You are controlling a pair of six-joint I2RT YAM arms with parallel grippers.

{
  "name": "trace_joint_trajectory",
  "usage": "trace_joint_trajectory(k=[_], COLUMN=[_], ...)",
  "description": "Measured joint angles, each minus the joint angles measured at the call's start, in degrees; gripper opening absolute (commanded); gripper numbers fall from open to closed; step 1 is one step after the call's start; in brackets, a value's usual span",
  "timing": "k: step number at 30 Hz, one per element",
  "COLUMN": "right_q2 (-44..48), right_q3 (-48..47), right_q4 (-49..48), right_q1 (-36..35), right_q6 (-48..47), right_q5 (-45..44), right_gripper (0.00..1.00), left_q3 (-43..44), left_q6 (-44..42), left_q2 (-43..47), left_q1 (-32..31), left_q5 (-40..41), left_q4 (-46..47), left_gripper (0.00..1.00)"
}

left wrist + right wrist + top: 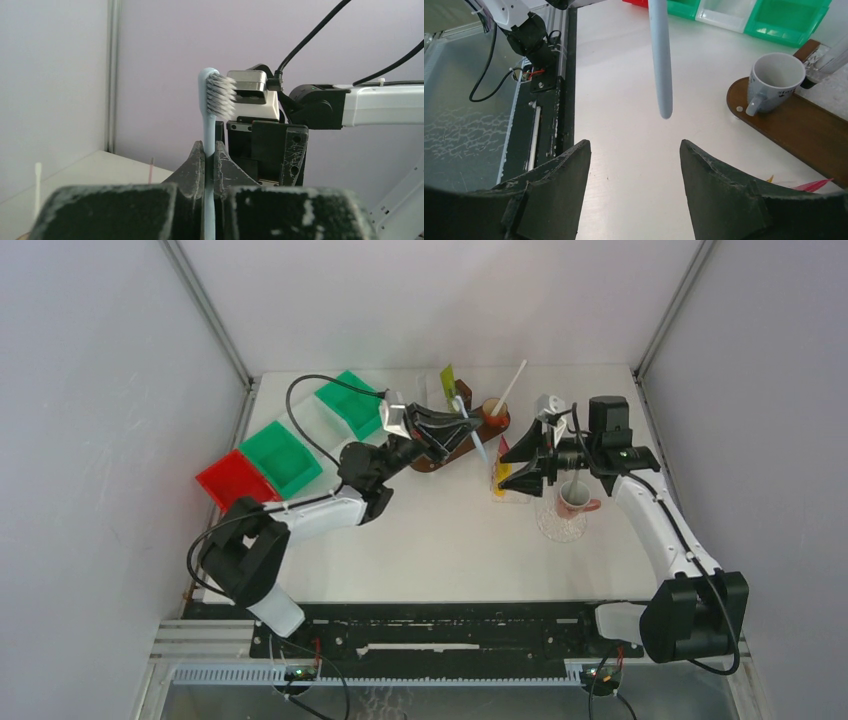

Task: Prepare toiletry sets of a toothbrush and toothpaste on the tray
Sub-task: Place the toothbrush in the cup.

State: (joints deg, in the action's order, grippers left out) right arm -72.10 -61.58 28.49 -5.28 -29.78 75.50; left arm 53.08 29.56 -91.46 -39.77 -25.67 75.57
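Note:
My left gripper [209, 150] is shut on the shaft of a pale blue toothbrush [209, 125], which stands upright with its bristles facing right. From above, this gripper [462, 430] hovers over the brown tray [436, 460]. A grey mug [771, 80] stands on the tray [804, 135]. At the tray's far end an orange cup [494, 410] holds a white toothbrush [511, 387], and a green-yellow tube [447, 380] stands behind. My right gripper [634, 145] is open and empty just right of the tray, with the blue handle's end [662, 75] hanging ahead of it. A red-yellow tube [500, 478] lies under it.
A pink mug [575, 498] stands on a clear glass dish [560, 527] at the right. Along the left, bins run in a diagonal row: red [232, 480], green [282, 455], white [322, 425], green [352, 400]. The black rail [536, 125] borders the table's near edge.

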Motion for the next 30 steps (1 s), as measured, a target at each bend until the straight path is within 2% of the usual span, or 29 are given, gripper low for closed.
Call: trace_joint_trajectory(k=[10, 17, 22, 27, 28, 30], right_q2=[0.0, 0.0, 0.0, 0.0, 0.0, 0.0], right_q3=[2.4, 2.7, 2.7, 2.8, 2.8, 2.8], right_q4=[-3.5, -4.8, -5.2, -5.6, -5.6, -5.7], right_q1=[-1.5, -3.0, -4.0, -4.2, -4.3, -4.3], right_q6=[-0.6, -0.8, -0.8, -0.5, -0.1, 0.1], right_q5=[-1.7, -1.9, -1.8, -0.8, -0.7, -0.8], right_gripper=[0.73, 0.66, 0.47, 0.1, 0.02, 0.0], left_q3=[0.0, -0.1, -0.2, -0.2, -0.2, -0.2], left_q6=[1.0, 1.6, 1.9, 1.4, 1.4, 1.1], left_q2=[-1.7, -1.7, -1.9, -1.9, -1.9, -2.0], left_q1=[-4.3, -8.0, -9.6, -10.0, -9.9, -9.9], left_q5=[0.4, 6.2, 10.0, 12.5, 12.8, 13.0], left_q4=[0.2, 0.2, 0.1, -1.2, -1.2, -1.3], left_gripper=[0.0, 0.0, 0.0, 0.01, 0.06, 0.3])
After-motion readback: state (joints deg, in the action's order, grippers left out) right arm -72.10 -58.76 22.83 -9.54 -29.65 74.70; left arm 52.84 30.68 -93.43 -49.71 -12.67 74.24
